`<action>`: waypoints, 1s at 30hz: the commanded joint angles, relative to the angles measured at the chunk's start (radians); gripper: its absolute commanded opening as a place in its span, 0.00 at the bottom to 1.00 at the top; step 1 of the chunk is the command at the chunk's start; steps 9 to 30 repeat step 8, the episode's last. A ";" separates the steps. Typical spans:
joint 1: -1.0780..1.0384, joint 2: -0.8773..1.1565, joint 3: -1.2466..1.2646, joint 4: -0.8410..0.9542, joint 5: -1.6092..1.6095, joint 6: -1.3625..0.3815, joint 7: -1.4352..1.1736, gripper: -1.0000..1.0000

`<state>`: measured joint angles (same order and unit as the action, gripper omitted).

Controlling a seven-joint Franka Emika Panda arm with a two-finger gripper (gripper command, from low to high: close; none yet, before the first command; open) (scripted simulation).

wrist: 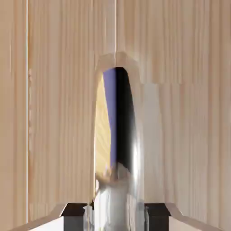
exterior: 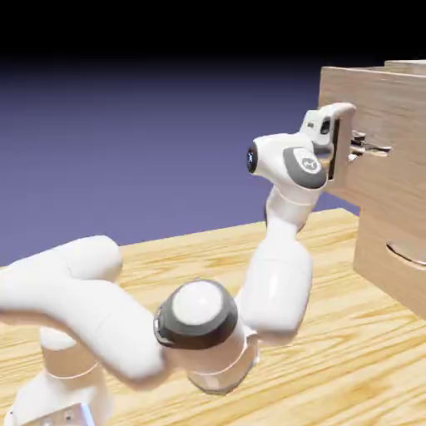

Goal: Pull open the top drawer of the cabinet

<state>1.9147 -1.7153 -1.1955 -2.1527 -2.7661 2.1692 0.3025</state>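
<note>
Basically, the claw was clenched on the top drawer's hndl, w/ the metal betw. its two dark fingertips. In the hand view, the hndl ran from the btm edge up to the upper-mid part of the pic, shiny & rounded at its far end, w/ yellow, blue-violet & black reflections in it. Pale wood grain of the drawer front filled the bkgd, w/ a thin vert. line near the L edge & another above the hndl's tip.

In the ext. view, the top drawer was at the upper R, part of the cabinet, & its front stood out past the lower drawer, so it was partly open. The lower drawer's curved hndl was near the R edge, well apart from the claw.

The white arm came from the lower L, bent low over the middle, then rose to the R, its hand up close to the top drawer's front. The hand hid part of the hndl in that view. The yellowish wood desk spread below, under the arm & beside the cabinet.
</note>
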 commanded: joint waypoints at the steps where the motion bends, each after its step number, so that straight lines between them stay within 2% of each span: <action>1: -0.023 -0.004 0.003 -0.036 0.001 -0.013 0.005 0.00; 5: -0.099 -0.019 0.014 -0.157 0.022 -0.058 0.016 0.00; 6: -0.099 -0.019 0.014 -0.157 0.022 -0.058 0.016 1.00; 30: -0.123 -0.024 0.019 -0.193 0.031 -0.071 0.018 1.00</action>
